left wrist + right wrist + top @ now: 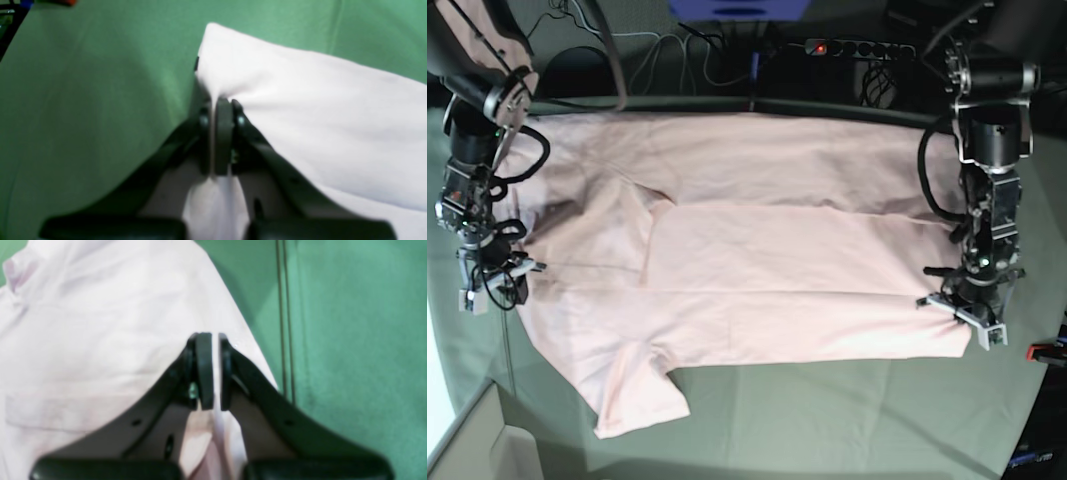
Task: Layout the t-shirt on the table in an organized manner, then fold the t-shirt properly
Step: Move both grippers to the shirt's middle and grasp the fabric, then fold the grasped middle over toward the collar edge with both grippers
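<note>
On the table (pixel 827 420), your t-shirt (pixel 757 270) lies spread flat across most of the grey-green cloth, one sleeve pointing toward the near edge and the body partly folded over along its length. At the base view's right, your left gripper (pixel 972 305) sits on the shirt's edge; in the left wrist view you can see its jaws clenched on a pinch of pink fabric (pixel 300 110). At the opposite end, your right gripper (pixel 489 262) rests on the shirt's other edge, its jaws pressed together with cloth drawn up between them (pixel 100 323). A red clamp (pixel 1045 351) sits at the table's right edge.
</note>
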Available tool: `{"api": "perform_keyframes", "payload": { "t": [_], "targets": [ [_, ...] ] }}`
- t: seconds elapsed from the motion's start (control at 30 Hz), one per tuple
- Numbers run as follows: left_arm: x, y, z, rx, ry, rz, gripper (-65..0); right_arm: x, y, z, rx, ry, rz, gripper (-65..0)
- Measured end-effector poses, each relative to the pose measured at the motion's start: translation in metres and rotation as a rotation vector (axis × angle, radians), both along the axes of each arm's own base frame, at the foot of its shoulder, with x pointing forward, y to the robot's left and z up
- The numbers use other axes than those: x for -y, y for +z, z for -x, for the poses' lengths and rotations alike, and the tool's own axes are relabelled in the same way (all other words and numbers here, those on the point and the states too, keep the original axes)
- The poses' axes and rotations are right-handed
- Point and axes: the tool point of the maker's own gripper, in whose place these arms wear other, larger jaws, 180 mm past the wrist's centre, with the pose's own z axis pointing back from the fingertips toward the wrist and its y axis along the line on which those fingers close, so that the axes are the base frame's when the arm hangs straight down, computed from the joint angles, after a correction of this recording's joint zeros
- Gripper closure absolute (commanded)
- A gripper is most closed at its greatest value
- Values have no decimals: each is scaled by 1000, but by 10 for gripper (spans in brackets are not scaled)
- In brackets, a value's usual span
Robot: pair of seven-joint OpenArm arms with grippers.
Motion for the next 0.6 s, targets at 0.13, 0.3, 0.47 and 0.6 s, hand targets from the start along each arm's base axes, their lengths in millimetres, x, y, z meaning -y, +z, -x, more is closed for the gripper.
{"api": "perform_keyframes", "payload": {
  "t": [0.13,0.3,0.47,0.6],
  "targets": [
    [0,-4,4,-10,0,0,0,0,2,-3,8,-1,0,-40],
    [1,-4,4,-10,0,1,0,0,6,-9,3,3,12,-235],
    [5,-6,3,-10,-3,10,0,21,6,-13,-15,-84,39,-349],
    [6,-6,3,-7,-3,11,0,21,-17,0,-86,-104,8,-336]
  ]
}}
